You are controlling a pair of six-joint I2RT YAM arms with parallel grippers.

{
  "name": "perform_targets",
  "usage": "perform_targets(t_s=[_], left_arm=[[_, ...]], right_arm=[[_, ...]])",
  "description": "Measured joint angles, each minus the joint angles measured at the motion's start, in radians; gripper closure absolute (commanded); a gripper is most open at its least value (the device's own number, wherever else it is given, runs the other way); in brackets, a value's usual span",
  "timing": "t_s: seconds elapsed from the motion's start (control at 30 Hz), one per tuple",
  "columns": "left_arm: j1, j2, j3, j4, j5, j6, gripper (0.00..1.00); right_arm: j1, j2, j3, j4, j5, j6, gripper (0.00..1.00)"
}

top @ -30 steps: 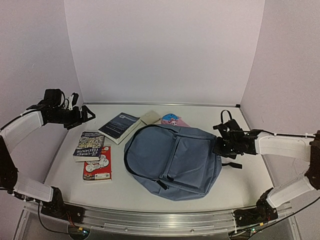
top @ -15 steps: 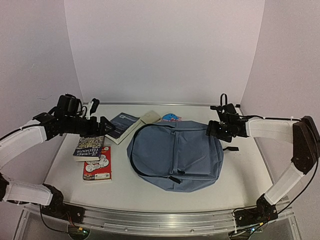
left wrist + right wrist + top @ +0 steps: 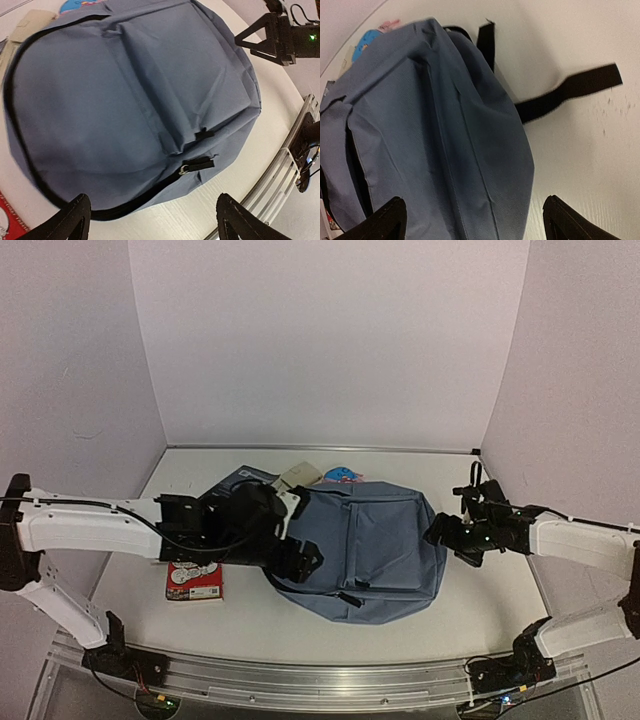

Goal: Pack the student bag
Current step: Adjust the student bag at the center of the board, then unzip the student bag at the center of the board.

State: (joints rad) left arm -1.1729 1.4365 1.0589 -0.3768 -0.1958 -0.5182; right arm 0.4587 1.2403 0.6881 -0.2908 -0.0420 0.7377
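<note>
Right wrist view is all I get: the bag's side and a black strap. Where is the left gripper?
Observer: The left gripper is open over the bag's near left edge.
Operator: Is the main zip shut?
Observer: It looks closed in the left wrist view, with the zip pull at the near edge.
Operator: Anything to pack?
Observer: A red book lies left of the bag.
</note>
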Motion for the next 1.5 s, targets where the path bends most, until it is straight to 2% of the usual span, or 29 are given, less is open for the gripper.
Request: perform_targets(t_s=[0.2, 0.37, 0.63, 0.83, 1.07, 1.5], left_arm=[[-0.11, 0.225, 0.124, 0.067, -0.017, 0.018, 0.36], [-0.113, 0.368, 0.256, 0.052, 0.002, -0.013, 0.43], [-0.114, 0.49, 0.341, 0.021, 0.061, -0.047, 0.56], [-0.124, 0.574, 0.436, -0.075, 0.068, -0.07, 0.58], [-0.147, 0.613, 0.457, -0.142, 0.049, -0.07, 0.59], [-0.177, 0.677, 0.511, -0.223, -0.035, -0.015, 0.54]], right_arm=[[0.0, -0.025, -0.084, -0.036, -0.032, 0.048, 0.07], [0.0, -0.033, -0.084, -0.039, -0.028, 0.059, 0.07], [0.0, -0.033, -0.084, -0.039, -0.023, 0.061, 0.07], [0.0, -0.032, -0.084, -0.038, -0.018, 0.061, 0.07], [0.0, -0.018, -0.084, -0.032, -0.01, 0.061, 0.07], [0.0, 0.025, -0.084, -0.006, -0.007, 0.06, 0.06]])
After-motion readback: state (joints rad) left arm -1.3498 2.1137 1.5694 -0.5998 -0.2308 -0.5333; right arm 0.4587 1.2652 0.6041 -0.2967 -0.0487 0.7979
